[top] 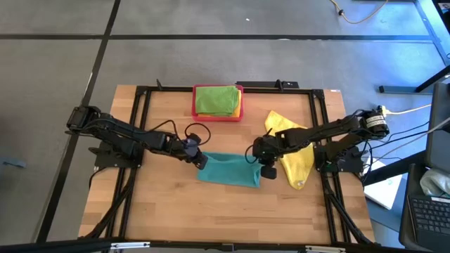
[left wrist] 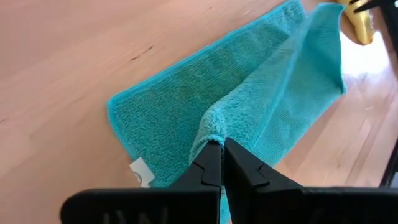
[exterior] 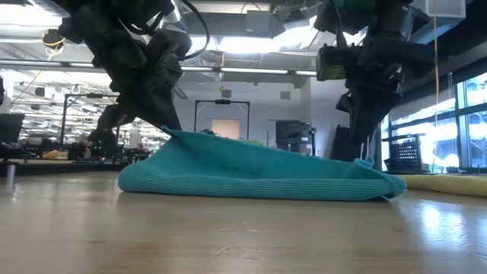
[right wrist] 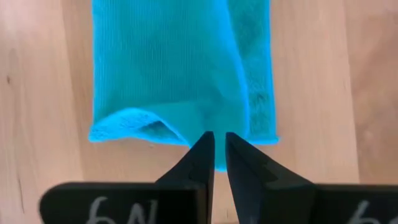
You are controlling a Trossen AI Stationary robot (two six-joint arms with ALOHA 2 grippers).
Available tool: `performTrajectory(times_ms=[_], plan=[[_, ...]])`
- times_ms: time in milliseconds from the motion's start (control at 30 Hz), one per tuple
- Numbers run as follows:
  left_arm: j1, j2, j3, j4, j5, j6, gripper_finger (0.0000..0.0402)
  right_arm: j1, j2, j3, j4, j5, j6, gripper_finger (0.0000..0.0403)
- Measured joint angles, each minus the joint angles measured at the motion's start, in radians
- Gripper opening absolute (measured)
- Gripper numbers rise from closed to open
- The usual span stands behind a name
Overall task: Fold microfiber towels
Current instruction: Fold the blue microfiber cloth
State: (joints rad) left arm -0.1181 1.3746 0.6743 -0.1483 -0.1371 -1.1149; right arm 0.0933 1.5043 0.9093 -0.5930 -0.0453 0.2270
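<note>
We see a pale wooden plank table edged by a black metal frame. At its far edge sits a pink rectangular tray. Beyond the table lies grey floor; a white cable and a dark keyboard sit off to the right.
</note>
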Motion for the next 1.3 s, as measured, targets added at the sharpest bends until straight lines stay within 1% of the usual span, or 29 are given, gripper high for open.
performTrajectory(times_ms=[133, 367, 500, 633, 667, 733, 833, 867, 900, 933, 1033, 1100, 1167, 1233, 1300], plan=[[0.0, 0.0, 0.0, -0.006, -0.008, 0.0, 0.0012, 0.0, 0.009, 0.0, -0.001, 0.0, -0.001, 0.0055], [0.003, 0.0, 0.0, -0.083, -0.04, -0.001, 0.0051, 0.0, 0.009, 0.0, -0.018, 0.004, 0.004, 0.0114], [0.007, 0.0, 0.0, -0.113, -0.048, -0.001, 0.0077, 0.0, 0.008, 0.0, -0.084, 0.029, 0.048, 0.0144], [0.006, 0.0, 0.0, -0.113, -0.053, -0.014, 0.0099, 0.0, 0.008, 0.0, -0.154, 0.021, 0.098, 0.0159], [0.006, 0.0, 0.0, -0.112, -0.053, -0.023, 0.0102, 0.001, 0.005, 0.0, -0.162, 0.004, 0.11, 0.016], [0.0, 0.0, 0.0, -0.091, -0.046, -0.028, 0.0105, 0.005, 0.001, 0.0, -0.134, -0.082, 0.111, 0.016], [-0.034, 0.0, 0.0, 0.01, -0.005, -0.014, 0.0104, 0.028, -0.001, 0.0, -0.016, -0.29, 0.108, 0.0161], [-0.054, 0.0, 0.0, 0.051, 0.001, 0.002, 0.0103, 0.04, -0.001, 0.001, 0.039, -0.334, 0.113, 0.0161], [-0.074, 0.0, 0.0, 0.09, 0.001, 0.024, 0.0103, 0.057, -0.001, 0.002, 0.083, -0.343, 0.133, 0.0161], [-0.095, 0.0, 0.001, 0.116, -0.003, 0.051, 0.0103, 0.076, -0.002, 0.002, 0.112, -0.321, 0.158, 0.0161], [-0.166, 0.0, 0.001, 0.099, -0.059, 0.128, 0.0102, 0.137, 0.002, 0.002, 0.122, -0.123, 0.284, 0.0161], [-0.212, 0.0, 0.001, 0.065, -0.116, 0.17, 0.0102, 0.17, 0.009, 0.002, 0.116, -0.008, 0.416, 0.0161], [-0.247, 0.0, 0.001, 0.036, -0.178, 0.187, 0.0102, 0.195, 0.025, 0.002, 0.129, 0.039, 0.555, 0.0161], [-0.271, 0.01, 0.001, 0.027, -0.231, 0.196, 0.0102, 0.22, 0.041, 0.002, 0.143, 0.052, 0.661, 0.0161], [-0.287, 0.027, 0.001, 0.028, -0.25, 0.212, 0.0102, 0.247, 0.065, 0.002, 0.175, 0.052, 0.727, 0.0161]])
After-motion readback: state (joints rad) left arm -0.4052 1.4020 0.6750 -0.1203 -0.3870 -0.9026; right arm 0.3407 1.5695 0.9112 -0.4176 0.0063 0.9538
